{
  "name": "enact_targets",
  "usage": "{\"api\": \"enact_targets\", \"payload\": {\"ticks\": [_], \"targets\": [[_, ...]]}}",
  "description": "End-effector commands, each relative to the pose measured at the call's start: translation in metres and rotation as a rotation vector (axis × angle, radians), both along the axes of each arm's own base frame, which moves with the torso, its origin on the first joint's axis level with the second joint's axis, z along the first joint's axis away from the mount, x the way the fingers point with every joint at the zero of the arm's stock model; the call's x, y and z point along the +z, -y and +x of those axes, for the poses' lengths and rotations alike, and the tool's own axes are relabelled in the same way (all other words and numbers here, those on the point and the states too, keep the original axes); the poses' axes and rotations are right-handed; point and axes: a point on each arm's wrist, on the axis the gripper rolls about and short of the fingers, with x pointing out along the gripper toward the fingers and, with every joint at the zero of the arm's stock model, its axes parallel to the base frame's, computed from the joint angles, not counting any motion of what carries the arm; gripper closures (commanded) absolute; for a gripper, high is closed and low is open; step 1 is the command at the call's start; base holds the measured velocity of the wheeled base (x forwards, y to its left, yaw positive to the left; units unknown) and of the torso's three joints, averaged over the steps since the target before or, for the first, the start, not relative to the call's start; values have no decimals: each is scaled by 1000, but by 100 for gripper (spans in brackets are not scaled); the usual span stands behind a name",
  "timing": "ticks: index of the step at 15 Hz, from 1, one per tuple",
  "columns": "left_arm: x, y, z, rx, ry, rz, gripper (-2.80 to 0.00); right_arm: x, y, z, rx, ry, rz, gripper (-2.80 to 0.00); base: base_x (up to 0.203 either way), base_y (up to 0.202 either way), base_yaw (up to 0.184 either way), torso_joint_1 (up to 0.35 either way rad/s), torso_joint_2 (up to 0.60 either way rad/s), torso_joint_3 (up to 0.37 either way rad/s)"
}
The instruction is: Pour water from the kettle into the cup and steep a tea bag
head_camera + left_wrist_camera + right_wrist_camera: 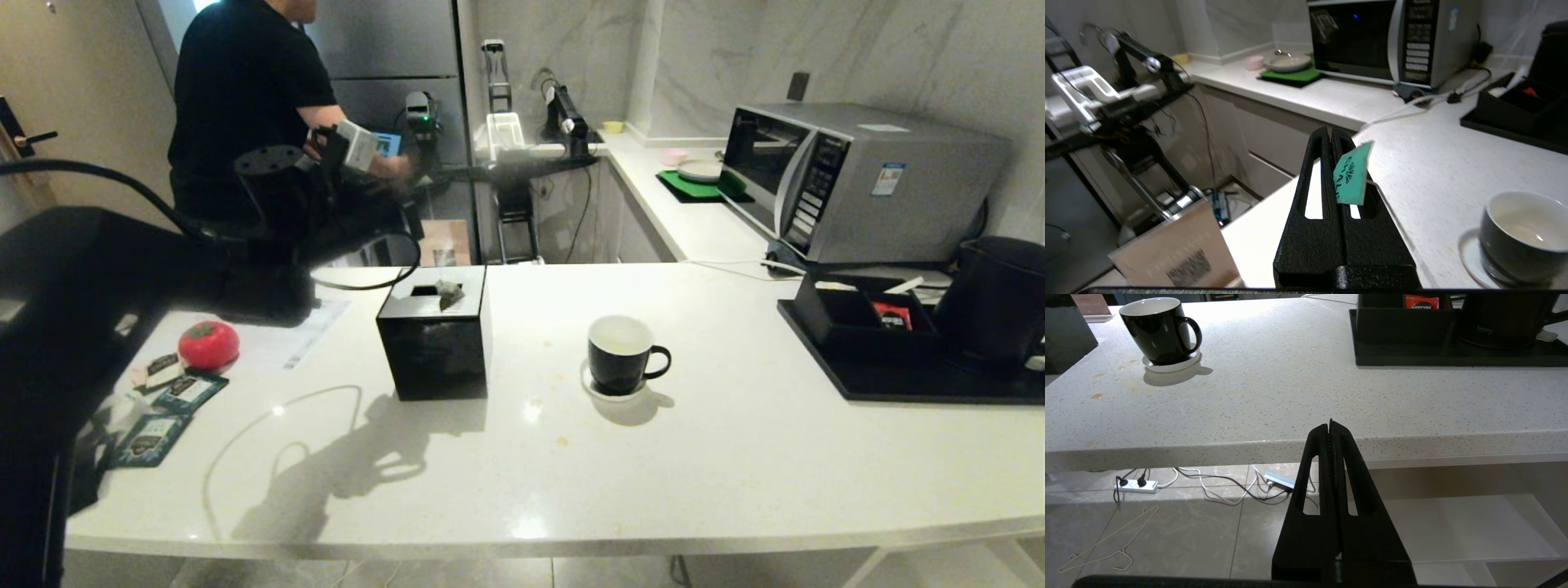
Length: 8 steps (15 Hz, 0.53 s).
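Cup, glossy black, round white saucer

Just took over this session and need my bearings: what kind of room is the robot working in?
Most likely a kitchen or office pantry: a microwave on a white stone counter, a kettle on a black tray, and a cup set out for tea.

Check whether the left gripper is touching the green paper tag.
Touching. In the left wrist view the left gripper has its fingers shut together, and the green tag is pinched at the seam between them, sticking out to one side.
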Motion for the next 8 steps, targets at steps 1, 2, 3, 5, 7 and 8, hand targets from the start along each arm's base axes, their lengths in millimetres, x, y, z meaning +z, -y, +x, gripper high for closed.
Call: {"api": "enact_targets", "payload": {"ticks": [1, 2, 3, 5, 7, 8], "targets": [[7, -1, 5, 1, 36, -5, 0, 0, 0, 0, 0, -1, 0, 0, 0, 0, 0, 0, 0, 0], [10, -1, 6, 1, 45, -7, 0, 0, 0, 0, 0, -1, 0, 0, 0, 0, 0, 0, 0, 0], [10, 0, 7, -2, 42, -13, 0, 0, 0, 0, 0, -1, 0, 0, 0, 0, 0, 0, 0, 0], [10, -1, 8, -2, 44, -14, 0, 0, 0, 0, 0, -1, 0, 0, 0, 0, 0, 0, 0, 0], [5, -1, 10, 11, 38, -17, 0, 0, 0, 0, 0, -1, 0, 0, 0, 0, 0, 0, 0, 0], [3, 0, 10, 16, 34, -18, 0, 0, 0, 0, 0, -1, 0, 0, 0, 0, 0, 0, 0, 0]]}}
